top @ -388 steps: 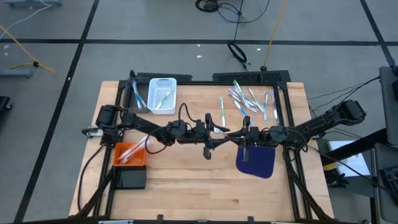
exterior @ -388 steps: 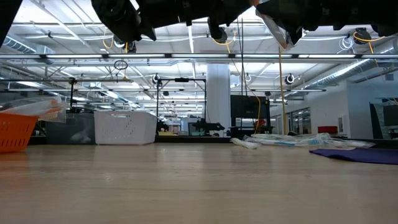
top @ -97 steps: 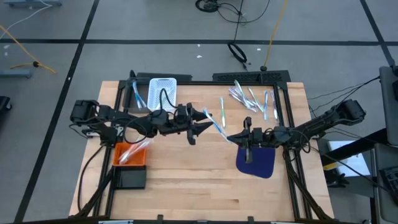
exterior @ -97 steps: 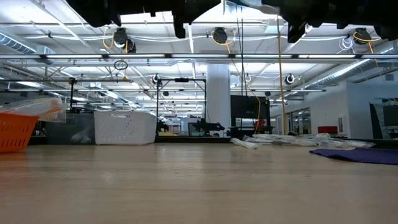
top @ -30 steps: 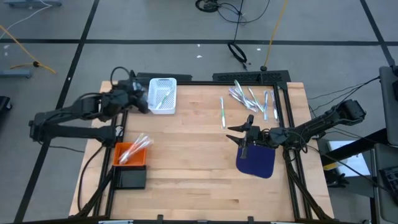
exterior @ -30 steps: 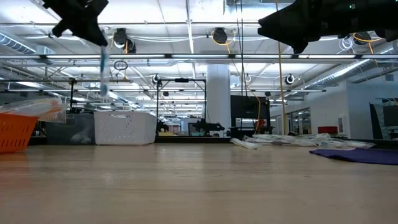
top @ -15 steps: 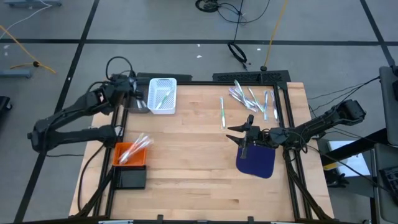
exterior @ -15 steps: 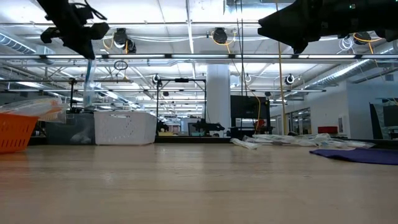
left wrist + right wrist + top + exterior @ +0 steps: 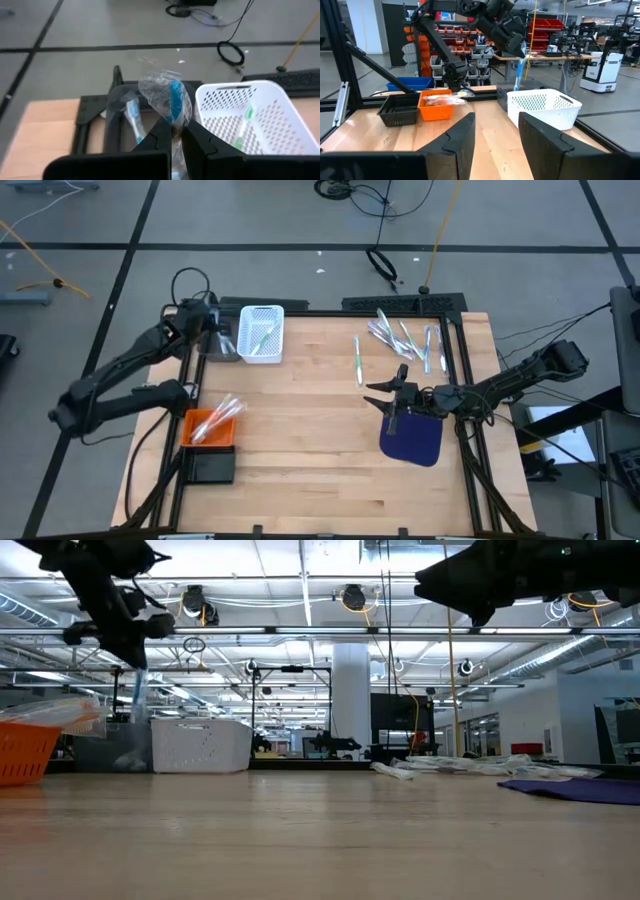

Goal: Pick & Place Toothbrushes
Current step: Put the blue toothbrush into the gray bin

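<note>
Table's far-left corner: left end effector [image 9: 172, 134], newly arrived, blue toothbrush [image 9: 175, 101].

A grey concrete floor [image 9: 90, 220] crossed by dark lines surrounds the wooden tabletop [image 9: 300, 450], with loose cables [image 9: 385, 265] lying beyond it. Rows of ceiling lights [image 9: 300, 610] and a white column [image 9: 350, 700] mark the hall behind, where red storage bins [image 9: 547, 27] fill shelving

Left claw [image 9: 172, 134] pinched shut, raised; right claw [image 9: 495, 131] spread, waiting.
</note>
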Controlling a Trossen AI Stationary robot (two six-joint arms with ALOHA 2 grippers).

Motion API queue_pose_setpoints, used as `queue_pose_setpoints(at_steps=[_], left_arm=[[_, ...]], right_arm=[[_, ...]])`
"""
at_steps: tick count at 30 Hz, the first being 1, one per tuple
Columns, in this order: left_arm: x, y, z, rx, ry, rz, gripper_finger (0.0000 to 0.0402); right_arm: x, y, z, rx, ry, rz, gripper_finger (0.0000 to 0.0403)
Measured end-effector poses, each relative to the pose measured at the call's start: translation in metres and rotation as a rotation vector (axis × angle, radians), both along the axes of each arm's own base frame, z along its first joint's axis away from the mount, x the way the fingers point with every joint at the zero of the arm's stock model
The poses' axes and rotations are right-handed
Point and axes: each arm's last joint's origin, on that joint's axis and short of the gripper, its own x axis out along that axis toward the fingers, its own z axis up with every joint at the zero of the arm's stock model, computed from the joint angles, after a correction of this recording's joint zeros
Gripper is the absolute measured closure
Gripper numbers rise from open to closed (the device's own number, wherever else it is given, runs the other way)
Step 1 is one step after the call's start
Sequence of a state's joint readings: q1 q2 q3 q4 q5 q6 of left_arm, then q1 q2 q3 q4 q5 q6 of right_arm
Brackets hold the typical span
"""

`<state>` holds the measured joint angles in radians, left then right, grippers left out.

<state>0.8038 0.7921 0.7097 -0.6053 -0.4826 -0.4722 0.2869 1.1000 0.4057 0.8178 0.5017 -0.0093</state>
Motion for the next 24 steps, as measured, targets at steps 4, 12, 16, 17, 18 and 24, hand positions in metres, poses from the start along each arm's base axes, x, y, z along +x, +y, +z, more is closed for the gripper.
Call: queue_pose_setpoints(at_steps=[4, 12, 16, 17, 18, 24], left_arm=[[-0.001, 0.007, -0.014, -0.005, -0.064, -0.009, 0.0396], [-0.009, 0.012, -0.032, -0.055, -0.086, 0.041, 0.0393], [-0.01, 0.012, -0.034, -0.06, -0.114, 0.056, 0.0389], [-0.01, 0.012, -0.035, -0.06, -0.112, 0.056, 0.0381], [-0.01, 0.012, -0.035, -0.06, -0.109, 0.053, 0.037], [-0.011, 0.012, -0.035, -0.049, -0.085, 0.07, 0.0291]], right_arm=[[0.001, -0.003, 0.0, 0.016, -0.001, -0.012, 0.0261], [0.001, -0.003, -0.001, 0.022, 0.002, -0.01, 0.0261], [0.001, -0.003, -0.001, 0.021, 0.002, -0.009, 0.0261], [0.001, -0.003, -0.001, 0.022, 0.002, -0.009, 0.0261], [0.001, -0.003, -0.001, 0.022, 0.002, -0.009, 0.0261], [0.001, -0.003, -0.001, 0.021, 0.003, -0.009, 0.0261]])
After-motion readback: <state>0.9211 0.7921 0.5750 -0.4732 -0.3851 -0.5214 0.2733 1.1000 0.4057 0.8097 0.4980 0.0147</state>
